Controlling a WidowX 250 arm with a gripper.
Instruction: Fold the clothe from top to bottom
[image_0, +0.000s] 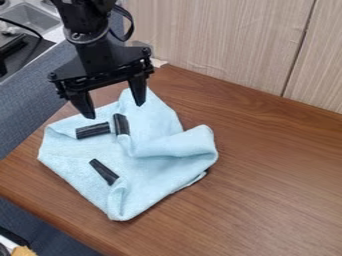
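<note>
1. So the blue cloth (73, 150) is lying on the wooden surface (280, 175), over toward its left side, right below the tool (113, 109).
2. The tool's two fingers are spread apart with nothing clamped between them, hanging over the cloth's top edge.
3. Progress check: partway at best, imo. The right side has a thick rolled-over flap, and there's a small tuck at the bottom corner, but I can't tell if either counts as part of the fold.
4. What's left looks like the main bit: the top corner points up toward the wall panel (220, 45), so it'd need gripping and bringing down toward the bottom, then flattening.
5. Heads up, three short black pieces (103, 171) sit on the cloth, two near the top and one lower down. They could get caught inside the fold.
</note>
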